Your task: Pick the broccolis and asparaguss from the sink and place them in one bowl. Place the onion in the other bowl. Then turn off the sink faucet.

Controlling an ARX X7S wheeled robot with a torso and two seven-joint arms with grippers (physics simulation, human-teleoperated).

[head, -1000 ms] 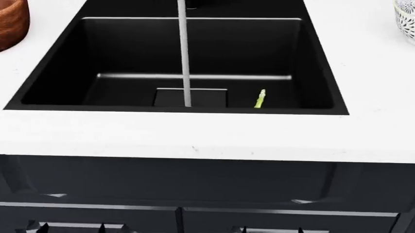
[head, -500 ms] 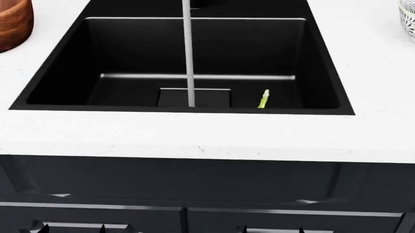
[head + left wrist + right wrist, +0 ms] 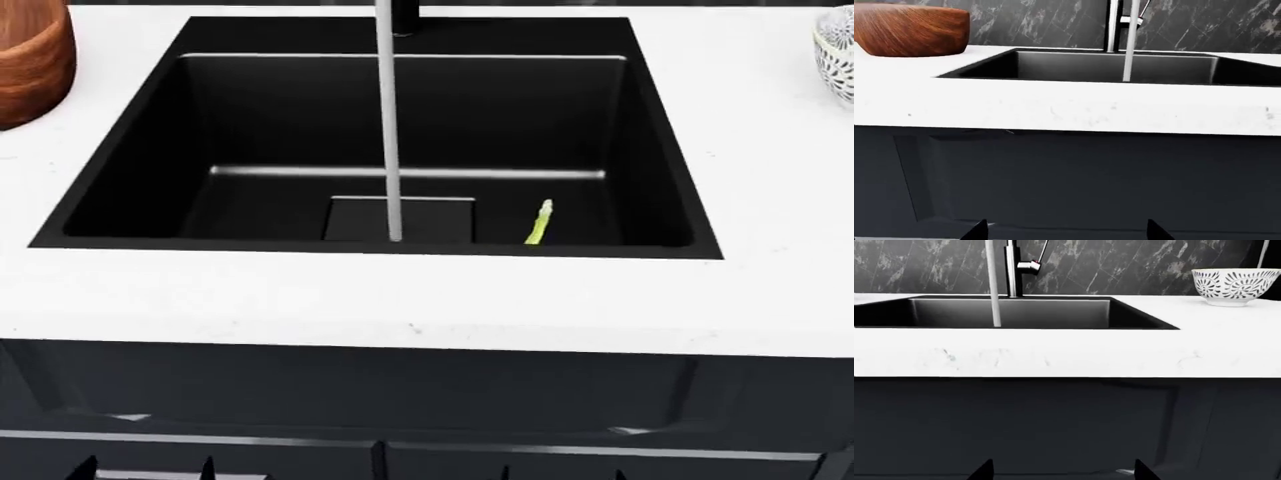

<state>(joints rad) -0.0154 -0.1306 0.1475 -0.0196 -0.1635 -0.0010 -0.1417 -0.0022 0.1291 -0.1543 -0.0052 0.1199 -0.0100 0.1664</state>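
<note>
Both grippers sit low in front of the dark cabinet face (image 3: 1074, 180), below the surface edge; only dark fingertip tips of the left gripper (image 3: 1066, 231) and the right gripper (image 3: 1062, 469) poke into the wrist views, well apart from each other, so both look open and empty, though little of them shows.

Risks: lifting straight up from here could catch the overhanging surface (image 3: 400, 300) front edge. Above and ahead of the grippers, the sink (image 3: 134, 190) is deep, so the near wall could snag a wrist on the way down. One asparagus (image 3: 538, 222) lies flat on the sink floor, just beside the drain panel (image 3: 360, 220), closer to the right gripper; thin and flat, it could slip or roll in the grasp. The water stream (image 3: 392, 130) falls between the grippers' lines and could get crossed.

Room: sink interior mostly open. Wooden bowl (image 3: 911, 30) far ahead beyond the left gripper, patterned bowl (image 3: 1235, 286) beyond the right. Faucet (image 3: 1012, 267) farthest, lever (image 3: 1029, 266) uncontacted. No broccoli or onion visible.
</note>
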